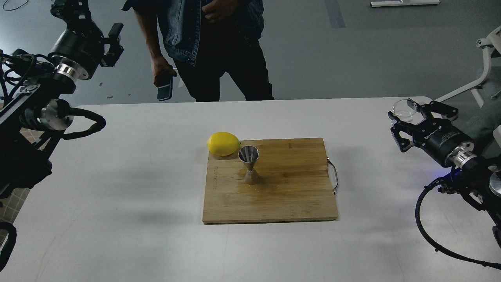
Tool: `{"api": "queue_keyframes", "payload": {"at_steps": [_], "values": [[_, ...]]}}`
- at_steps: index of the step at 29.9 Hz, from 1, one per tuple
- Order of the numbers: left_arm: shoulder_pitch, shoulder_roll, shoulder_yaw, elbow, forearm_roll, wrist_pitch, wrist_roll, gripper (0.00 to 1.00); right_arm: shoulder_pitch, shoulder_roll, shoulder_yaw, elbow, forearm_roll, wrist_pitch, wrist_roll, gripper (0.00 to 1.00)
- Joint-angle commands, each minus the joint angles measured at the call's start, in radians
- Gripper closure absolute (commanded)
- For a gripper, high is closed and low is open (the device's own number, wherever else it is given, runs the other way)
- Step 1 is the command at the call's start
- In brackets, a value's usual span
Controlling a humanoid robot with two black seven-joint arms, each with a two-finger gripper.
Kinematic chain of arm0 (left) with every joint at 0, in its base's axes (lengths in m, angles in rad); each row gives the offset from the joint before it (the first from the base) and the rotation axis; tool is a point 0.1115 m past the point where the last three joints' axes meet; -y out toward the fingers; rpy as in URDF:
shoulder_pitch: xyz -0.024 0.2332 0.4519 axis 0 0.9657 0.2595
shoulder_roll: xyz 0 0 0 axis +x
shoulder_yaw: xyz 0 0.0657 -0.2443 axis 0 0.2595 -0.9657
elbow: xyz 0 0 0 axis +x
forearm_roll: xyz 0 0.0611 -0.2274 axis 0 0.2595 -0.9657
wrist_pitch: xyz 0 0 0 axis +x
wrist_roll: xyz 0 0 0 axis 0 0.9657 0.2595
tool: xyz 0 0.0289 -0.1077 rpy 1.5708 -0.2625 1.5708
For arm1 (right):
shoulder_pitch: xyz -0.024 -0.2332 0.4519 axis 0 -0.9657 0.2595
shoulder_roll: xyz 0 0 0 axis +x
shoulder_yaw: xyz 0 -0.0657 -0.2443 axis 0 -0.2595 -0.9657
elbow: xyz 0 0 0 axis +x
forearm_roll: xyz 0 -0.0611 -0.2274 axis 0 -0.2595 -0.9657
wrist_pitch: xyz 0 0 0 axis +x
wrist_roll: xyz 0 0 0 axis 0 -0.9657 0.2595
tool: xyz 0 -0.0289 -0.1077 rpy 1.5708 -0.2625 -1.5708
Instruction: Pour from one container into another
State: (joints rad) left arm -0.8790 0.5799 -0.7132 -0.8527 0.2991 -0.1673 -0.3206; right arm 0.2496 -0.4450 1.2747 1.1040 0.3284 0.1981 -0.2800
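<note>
The clear glass tumbler (pixel 403 108) is held in the air above the table's far right corner, with my right gripper (pixel 408 112) shut on it. The steel hourglass jigger (pixel 249 163) stands upright on the wooden cutting board (pixel 289 196) in the middle of the table, well to the left of the tumbler. My left gripper (pixel 112 43) hangs high at the far left, off the table, open with nothing between its fingers.
A yellow lemon (pixel 223 143) lies at the board's far left corner, close to the jigger. A person (pixel 211 43) holding a phone (pixel 164 91) stands behind the table's far edge. A white chair frame (pixel 485 58) is at the far right.
</note>
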Motion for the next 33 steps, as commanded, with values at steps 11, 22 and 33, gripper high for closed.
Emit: {"api": "queue_keyframes", "payload": {"at_steps": [11,22,33], "values": [[0.002,0.000,0.000,0.001,0.000,0.000,0.000,0.02,0.189,-0.011,-0.205,0.004,0.001,-0.023,-0.001,0.58],[0.003,0.000,0.000,0.001,0.000,0.002,0.000,0.02,0.333,0.017,-0.363,-0.001,0.021,-0.020,-0.002,0.58],[0.003,-0.002,0.001,0.001,0.000,0.008,0.000,0.02,0.431,0.065,-0.535,0.014,0.021,-0.012,-0.008,0.58]]}}
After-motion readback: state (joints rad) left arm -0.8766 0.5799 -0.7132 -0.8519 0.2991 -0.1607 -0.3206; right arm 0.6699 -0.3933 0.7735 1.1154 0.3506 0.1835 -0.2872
